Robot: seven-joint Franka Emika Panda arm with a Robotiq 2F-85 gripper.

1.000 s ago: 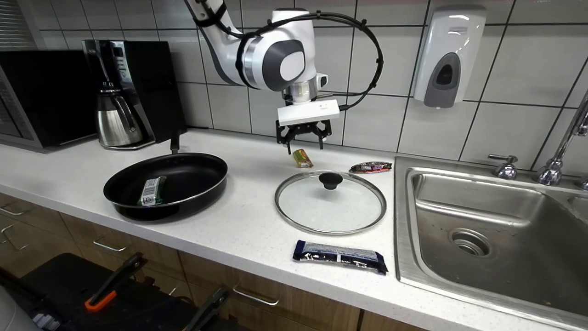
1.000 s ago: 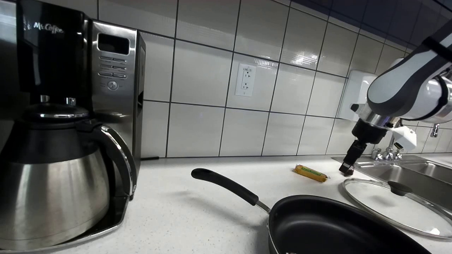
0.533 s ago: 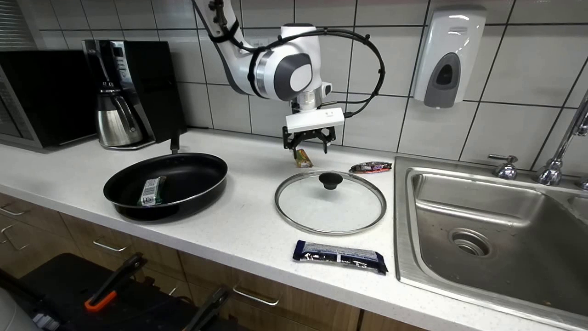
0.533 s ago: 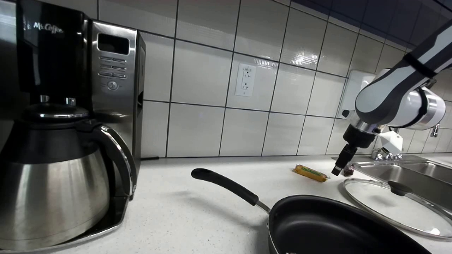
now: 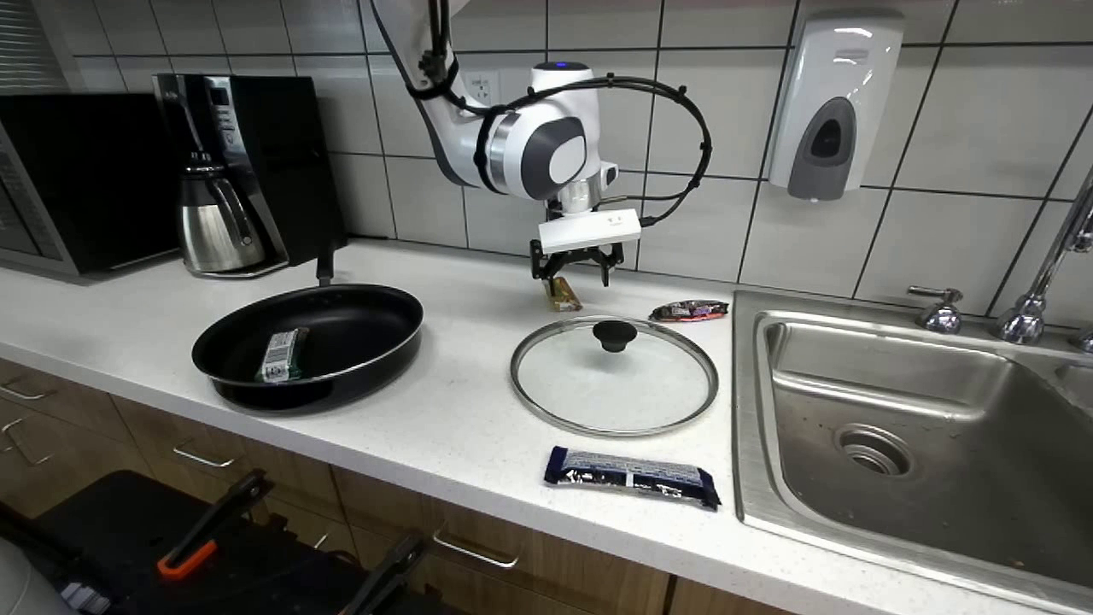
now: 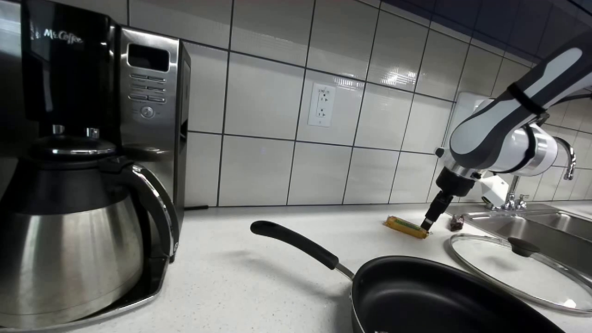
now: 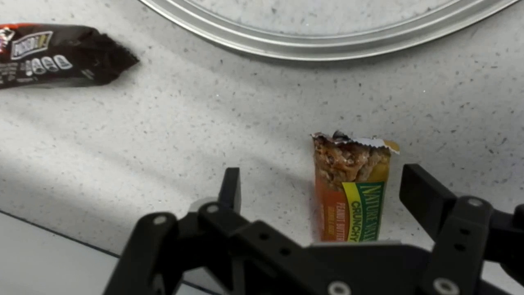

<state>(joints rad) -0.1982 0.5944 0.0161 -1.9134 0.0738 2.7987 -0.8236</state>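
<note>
A speckled white counter [image 5: 465, 299] runs beneath a tiled wall [image 6: 263, 92], with wooden drawers [image 5: 589, 581] under its front edge and a steel sink [image 5: 753, 410] at the right of the frame; a soap dispenser [image 5: 837, 102] hangs at upper right. A coffee maker [image 6: 152, 101] stands toward the left in both exterior views (its brand lettering [image 6: 63, 36] can be read in an exterior view). The granola bar [image 7: 356, 205] lies on the counter, at lower right of centre in the wrist view, between the fingers of the gripper [image 7: 323, 182]; the jaws stand wide apart and clasp nothing, with counter showing on both sides of the wrapper, which sits nearer the finger at the right. The wrist view gives the "Crunchy" label but hides the bar's lower end behind the gripper's body, while in an exterior view nearly its whole length shows, right of centre, a finger overlapping its right end. A black and red wrapper [image 7: 61, 57], cut off at upper left of the wrist view, appears entire in an exterior view, as does the glass lid [image 5: 615, 384]. There too, a green wrapped bar [image 5: 280, 354] lies in the frying pan [image 5: 359, 325], left of centre, and a dark blue wrapped bar [image 5: 632, 477] lies below the lid.
</note>
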